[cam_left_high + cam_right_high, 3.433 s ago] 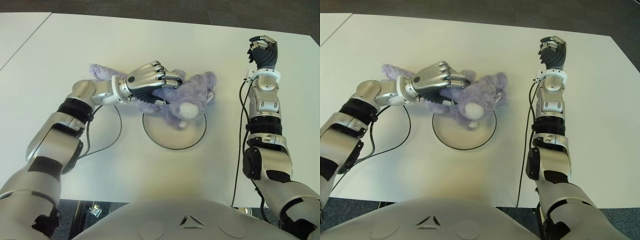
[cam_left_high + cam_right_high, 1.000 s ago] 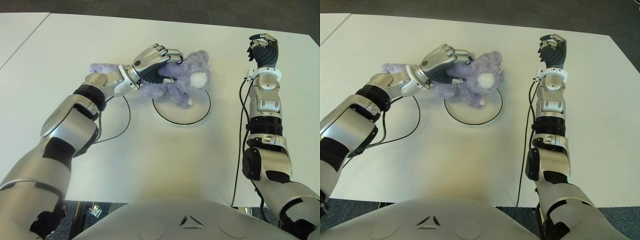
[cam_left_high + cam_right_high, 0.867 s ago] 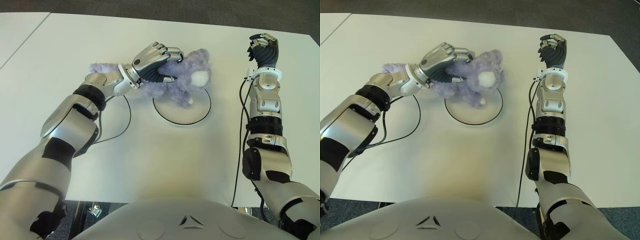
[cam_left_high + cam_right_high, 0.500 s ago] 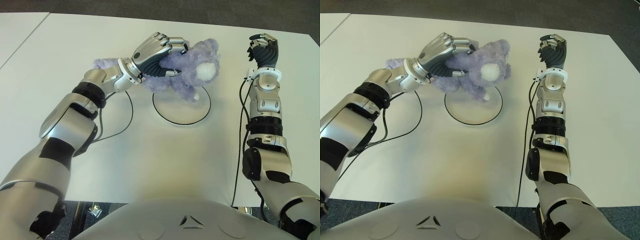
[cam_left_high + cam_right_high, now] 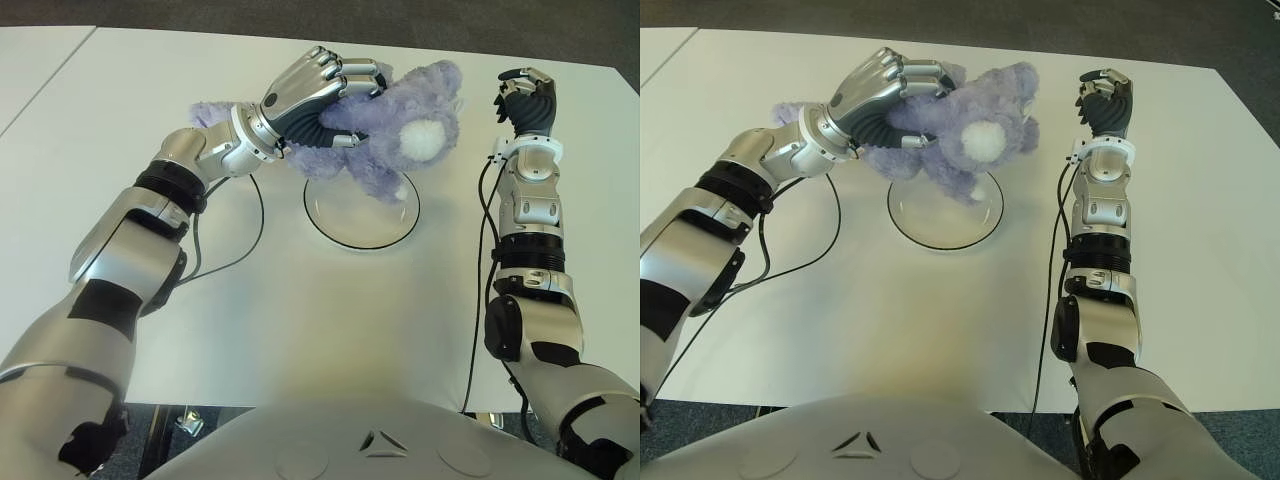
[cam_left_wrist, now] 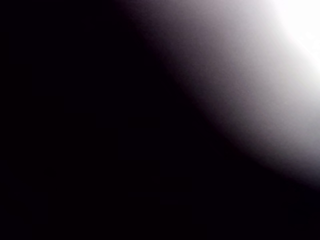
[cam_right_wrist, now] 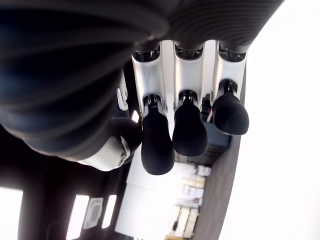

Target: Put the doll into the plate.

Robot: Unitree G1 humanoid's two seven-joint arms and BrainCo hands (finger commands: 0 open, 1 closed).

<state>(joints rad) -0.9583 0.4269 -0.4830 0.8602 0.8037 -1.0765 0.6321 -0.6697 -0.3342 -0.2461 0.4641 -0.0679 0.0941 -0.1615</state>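
Note:
A fluffy purple doll (image 5: 392,112) with a white snout hangs in the air above the far part of the round white plate (image 5: 340,232). My left hand (image 5: 340,92) is shut on the doll's back and body from the left side. One of the doll's limbs sticks out behind my left wrist. The plate lies flat at the middle of the white table (image 5: 300,330), with nothing on it. The left wrist view is almost all dark and shows nothing of the grasp. My right hand (image 5: 525,100) is held upright to the right of the doll, fingers curled on nothing.
A black cable (image 5: 250,245) loops on the table left of the plate. Another cable (image 5: 476,300) runs along my right forearm. A second table (image 5: 30,50) shows at the far left, past a narrow gap.
My left hand has lifted the doll higher and carried it a little to the right, so it now hangs over the plate. The right hand has not moved.

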